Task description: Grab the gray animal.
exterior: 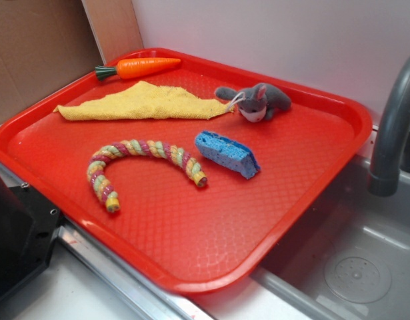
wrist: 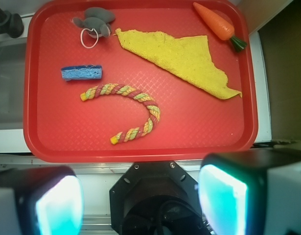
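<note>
Exterior view: red tray sits partly over a gray sink, with a gray faucet at right. The gray animal lies at the far side of the tray, near the back rim, white muzzle facing the camera. A yellow cloth is spread to its left; the cloth's tip reaches just beside the animal, contact not clear. A carrot lies beyond the cloth, near the far left rim, apart from it. A blue sponge lies on edge just in front of the animal, not touching it. A striped rope, curved like a hook, lies mid-tray, one end near the sponge. No arm visible in this view.

Wrist view: looking down from above the tray's near edge. The fingers fill the bottom corners, spread wide apart, nothing between them, well clear of everything on the tray. The animal is at upper left, close to the top rim. The sponge is below it, the rope lower and toward centre. The cloth runs diagonally at upper right, the carrot in the top right corner. The tray is otherwise bare red surface.
</note>
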{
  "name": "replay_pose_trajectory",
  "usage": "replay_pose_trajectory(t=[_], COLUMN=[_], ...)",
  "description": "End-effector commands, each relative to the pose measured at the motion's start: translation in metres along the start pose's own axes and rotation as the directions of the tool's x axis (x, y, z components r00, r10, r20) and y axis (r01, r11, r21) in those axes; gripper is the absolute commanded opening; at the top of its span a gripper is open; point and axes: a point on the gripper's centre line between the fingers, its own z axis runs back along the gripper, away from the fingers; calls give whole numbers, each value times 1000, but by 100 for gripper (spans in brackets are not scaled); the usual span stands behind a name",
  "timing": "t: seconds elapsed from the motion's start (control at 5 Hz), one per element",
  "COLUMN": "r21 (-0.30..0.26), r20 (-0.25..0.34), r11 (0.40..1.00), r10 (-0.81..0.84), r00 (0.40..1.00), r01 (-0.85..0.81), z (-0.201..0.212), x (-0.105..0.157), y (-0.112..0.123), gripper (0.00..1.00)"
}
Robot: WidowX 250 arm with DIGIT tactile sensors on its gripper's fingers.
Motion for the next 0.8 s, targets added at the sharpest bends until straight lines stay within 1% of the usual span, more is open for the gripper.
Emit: replay_pose_trajectory(t=[0.0, 0.2, 0.4, 0.6], r21=[0, 11, -33, -76], r20=[0, 137, 122, 144], r11=[1000, 994, 993, 993], r10=[0, 108, 120, 103], r00=[1000, 985, 985, 984], r01=[0, -111, -117, -93], z=[0, -11, -27, -44], x=[0, 22, 46, 75], y=[0, 1, -1, -8], gripper=[100, 100, 100, 100])
